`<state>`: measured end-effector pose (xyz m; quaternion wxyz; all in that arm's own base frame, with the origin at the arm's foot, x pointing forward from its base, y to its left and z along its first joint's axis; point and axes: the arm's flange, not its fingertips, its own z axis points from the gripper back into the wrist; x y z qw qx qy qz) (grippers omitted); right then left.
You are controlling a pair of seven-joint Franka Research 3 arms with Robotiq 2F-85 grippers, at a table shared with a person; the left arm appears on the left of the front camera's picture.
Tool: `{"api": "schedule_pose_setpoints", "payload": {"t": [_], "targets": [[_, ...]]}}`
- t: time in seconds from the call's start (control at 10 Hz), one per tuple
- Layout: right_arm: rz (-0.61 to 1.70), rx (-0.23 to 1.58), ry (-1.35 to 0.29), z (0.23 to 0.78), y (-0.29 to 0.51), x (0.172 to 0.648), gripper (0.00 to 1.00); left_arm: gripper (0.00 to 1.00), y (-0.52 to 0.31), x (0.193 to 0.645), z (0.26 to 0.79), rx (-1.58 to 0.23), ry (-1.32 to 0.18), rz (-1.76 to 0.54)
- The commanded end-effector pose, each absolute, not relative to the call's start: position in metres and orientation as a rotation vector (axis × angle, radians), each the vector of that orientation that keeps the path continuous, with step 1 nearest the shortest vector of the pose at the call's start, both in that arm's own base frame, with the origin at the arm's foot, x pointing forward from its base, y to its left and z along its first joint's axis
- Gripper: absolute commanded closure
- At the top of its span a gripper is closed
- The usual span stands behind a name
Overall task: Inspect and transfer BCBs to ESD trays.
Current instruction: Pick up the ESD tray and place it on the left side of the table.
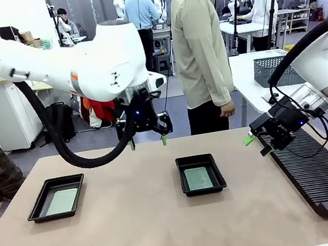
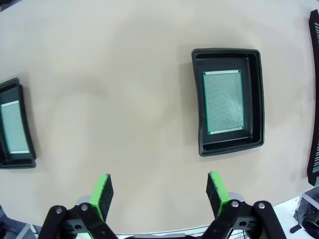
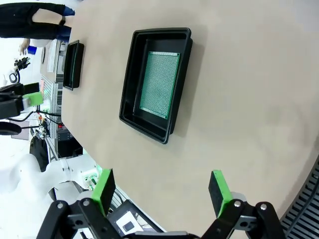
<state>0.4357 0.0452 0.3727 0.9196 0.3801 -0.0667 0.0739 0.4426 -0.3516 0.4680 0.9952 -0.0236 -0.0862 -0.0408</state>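
Front view: both BCBs point(image 1: 198, 178) lie lengthwise toward the person; both hands point(image 1: 148, 142) gape empty.

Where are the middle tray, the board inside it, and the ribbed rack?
middle tray point(image 1: 181, 165), front view, left rim.
board point(image 2: 223, 102), left wrist view, centre of its speckled face.
ribbed rack point(image 1: 322, 176), front view, slotted top.

Glossy black plastic trays point(image 1: 201, 173), probably.
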Motion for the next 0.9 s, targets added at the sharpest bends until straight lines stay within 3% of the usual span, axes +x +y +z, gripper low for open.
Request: {"api": "schedule_pose_setpoints", "payload": {"t": [0.0, 0.8], "targets": [[0.145, 0.782, -0.134, 0.373, 0.046, 0.436, 0.0, 0.0, -0.371, 0.452, 0.454, -0.034, -0.183, -0.066], [0.145, 0.782, -0.134, 0.373, 0.046, 0.436, 0.0, 0.0, -0.418, 0.485, 0.381, -0.045, -0.15, -0.07]]}}
